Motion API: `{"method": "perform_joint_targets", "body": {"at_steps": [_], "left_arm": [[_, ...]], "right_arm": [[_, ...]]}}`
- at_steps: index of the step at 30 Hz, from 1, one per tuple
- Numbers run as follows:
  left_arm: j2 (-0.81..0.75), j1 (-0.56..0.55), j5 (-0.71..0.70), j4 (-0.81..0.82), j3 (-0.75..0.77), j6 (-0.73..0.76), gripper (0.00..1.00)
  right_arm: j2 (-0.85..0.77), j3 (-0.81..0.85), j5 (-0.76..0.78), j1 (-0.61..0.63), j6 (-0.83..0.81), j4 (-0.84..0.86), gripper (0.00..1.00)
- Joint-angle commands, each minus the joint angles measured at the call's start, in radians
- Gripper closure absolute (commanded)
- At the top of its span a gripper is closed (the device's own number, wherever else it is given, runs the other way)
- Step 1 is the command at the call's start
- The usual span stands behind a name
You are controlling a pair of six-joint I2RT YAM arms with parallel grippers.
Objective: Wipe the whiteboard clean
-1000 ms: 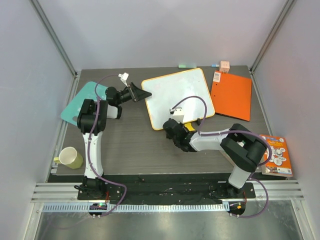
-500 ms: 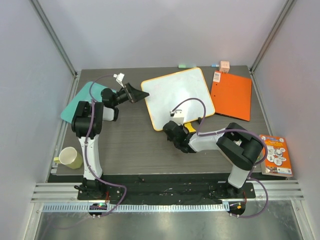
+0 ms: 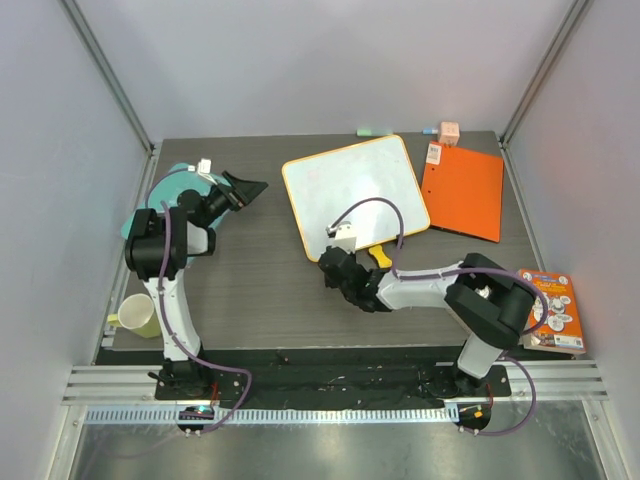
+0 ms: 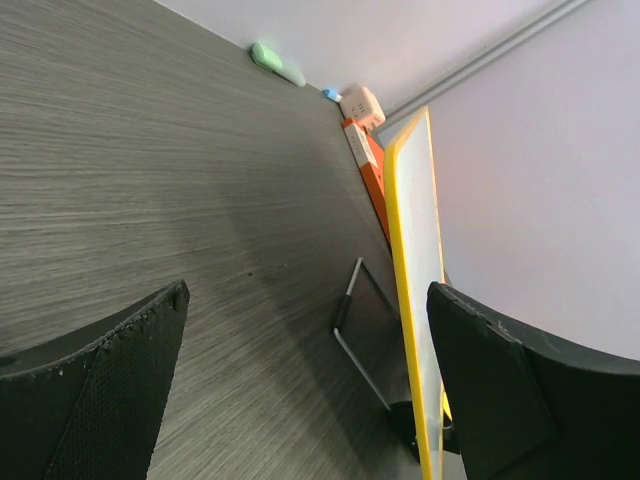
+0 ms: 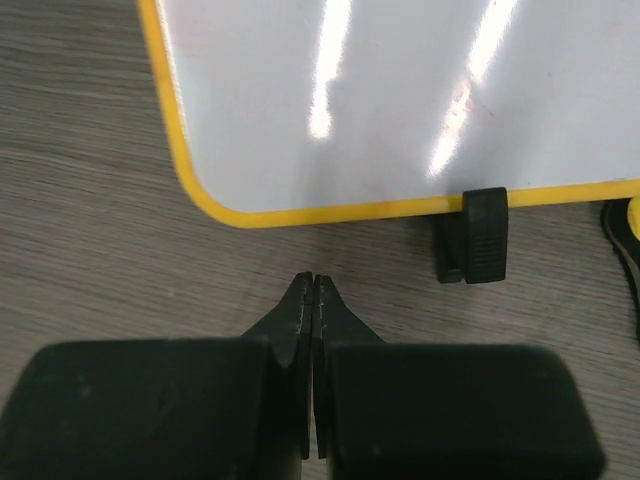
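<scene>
Well, on the left, the left tool (image 3: 250, 187) hangs over the worktop (image 3: 260, 285) by the teal sheet (image 3: 138, 222). Its 2 fingers are spread wide and hold nothing. It sits well apart from the board, I think to keep out of the way.

Next, the right tool (image 5: 313, 292) is squeezed shut with nothing in it. Its tip is just short of the yellow rim at the board's near left corner, maybe ready to nudge it.

The whiteboard (image 3: 355, 195) lies at the middle back of the worktop. It looks clean, though glare may hide faint marks. The orange folder (image 3: 462, 190) lies just beside it.
</scene>
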Motion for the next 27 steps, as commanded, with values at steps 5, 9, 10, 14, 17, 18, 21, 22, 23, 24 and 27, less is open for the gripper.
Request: {"method": "perform_joint_targets", "body": {"at_steps": [5,9,10,14,17,18,21,22,23,24,27], "left_arm": [[-0.024,-0.001,-0.060,0.199,0.002,0.037,0.00],[-0.050,-0.001,-0.103,0.150,-0.025,0.073,0.00],[-0.082,-0.003,-0.154,0.121,-0.047,0.113,0.00],[-0.230,-0.012,-0.445,-0.232,-0.116,0.266,0.00],[-0.298,-0.035,-0.556,-0.354,-0.134,0.337,0.00],[-0.303,-0.035,-0.572,-0.366,-0.131,0.349,0.00],[-0.306,-0.095,-0.604,-0.439,-0.096,0.391,0.00],[-0.307,-0.101,-0.616,-0.475,-0.087,0.402,0.00],[-0.312,-0.107,-0.627,-0.487,-0.081,0.411,0.00],[-0.324,-0.123,-0.656,-0.496,-0.081,0.434,0.00],[-0.361,-0.167,-0.734,-0.565,-0.076,0.495,0.00]], "right_arm": [[-0.317,-0.105,0.131,0.008,-0.013,0.049,0.99],[-0.347,-0.116,0.314,0.006,-0.024,-0.055,0.99],[-0.338,-0.116,0.340,0.005,-0.027,-0.060,0.99],[-0.267,-0.101,0.326,0.003,-0.012,-0.066,0.99],[-0.209,-0.085,0.349,0.003,0.014,-0.081,0.99],[-0.203,-0.082,0.361,0.003,0.028,-0.098,0.99],[-0.193,-0.093,0.391,0.002,0.048,-0.103,0.99],[-0.187,-0.094,0.397,0.002,0.051,-0.103,0.99],[-0.184,-0.096,0.397,-0.001,0.056,-0.103,0.99],[-0.170,-0.096,0.392,-0.006,0.059,-0.101,0.99],[-0.103,-0.082,0.375,-0.009,0.062,-0.075,0.99]]}}
